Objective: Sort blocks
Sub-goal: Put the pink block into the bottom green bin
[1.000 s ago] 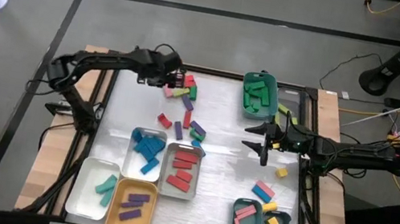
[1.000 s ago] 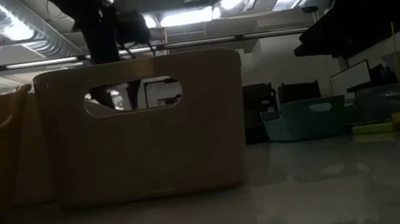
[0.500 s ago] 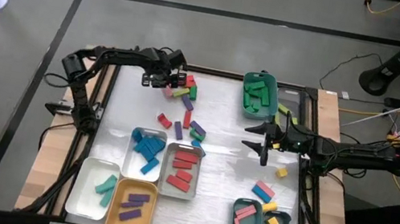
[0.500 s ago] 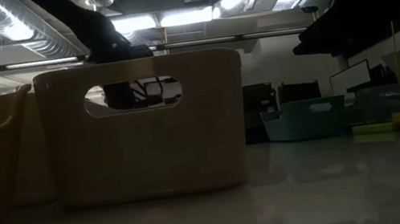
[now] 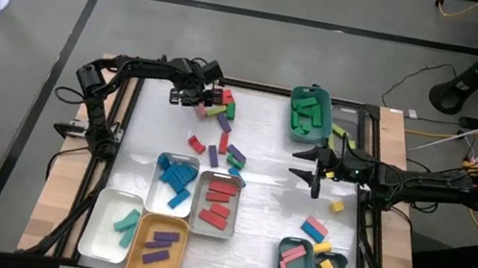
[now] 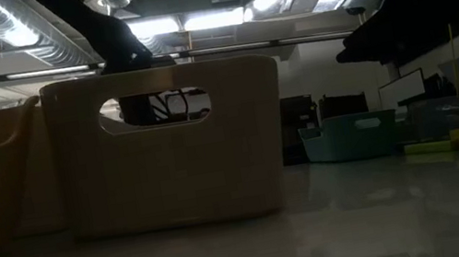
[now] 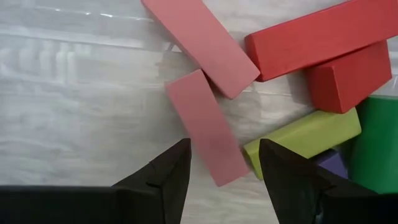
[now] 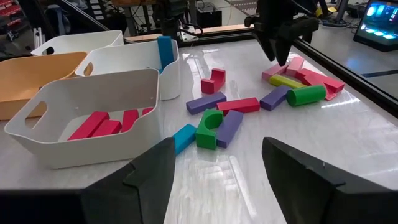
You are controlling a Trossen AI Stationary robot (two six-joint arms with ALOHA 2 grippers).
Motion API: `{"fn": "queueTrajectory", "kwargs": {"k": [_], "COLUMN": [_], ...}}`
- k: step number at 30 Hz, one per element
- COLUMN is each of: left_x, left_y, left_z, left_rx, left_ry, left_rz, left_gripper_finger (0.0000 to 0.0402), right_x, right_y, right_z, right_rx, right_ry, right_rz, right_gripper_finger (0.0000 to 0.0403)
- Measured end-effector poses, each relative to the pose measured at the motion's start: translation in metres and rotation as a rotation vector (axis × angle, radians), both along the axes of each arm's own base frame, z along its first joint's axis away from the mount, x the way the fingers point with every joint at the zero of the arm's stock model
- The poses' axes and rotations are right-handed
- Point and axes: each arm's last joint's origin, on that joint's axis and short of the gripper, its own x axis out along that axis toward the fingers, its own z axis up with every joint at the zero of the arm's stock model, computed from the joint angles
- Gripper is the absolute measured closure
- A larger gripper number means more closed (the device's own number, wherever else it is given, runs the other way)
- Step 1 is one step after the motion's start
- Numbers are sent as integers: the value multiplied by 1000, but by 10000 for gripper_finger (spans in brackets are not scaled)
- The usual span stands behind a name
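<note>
Your loose blocks (image 5: pixel 223 112) lie in a cluster at the far left of the worktop (image 5: pixel 271 174), with a second scatter (image 5: pixel 226 151) nearer the middle. Directly under the left tool (image 7: pixel 221 165) sits a pink block (image 7: pixel 205 127), lying flat between the spread fingers, not gripped; another pink one, two red ones and a lime one crowd just beside it. Compared with a second ago, your left arm has swung its elbow inward and the left tool (image 5: pixel 189 96) now sits at the cluster's edge; since half a second ago nothing has moved. The right tool (image 5: pixel 313 173) hangs released near the green tray (image 5: pixel 312 96), unchanged throughout.
</note>
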Motion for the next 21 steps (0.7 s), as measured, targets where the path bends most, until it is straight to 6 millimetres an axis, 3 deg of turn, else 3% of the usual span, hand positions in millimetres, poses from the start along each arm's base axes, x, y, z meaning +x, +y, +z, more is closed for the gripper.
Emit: {"fn": "queueTrajectory", "kwargs": {"k": [14,21], "left_x": [-1,-3], "left_y": [12,32], "left_z": [13,32], "left_rx": [-73,20], "left_ry": [-129,-134], "left_rz": [-11,-183], "left_gripper_finger": [224,224], "right_x": [0,0], "right_y": [0,0], "right_z": [0,0], "right_rx": [-1,-1], "right_ry": [1,2], "right_rz": [0,0], "right_gripper_finger": [165,165]}}
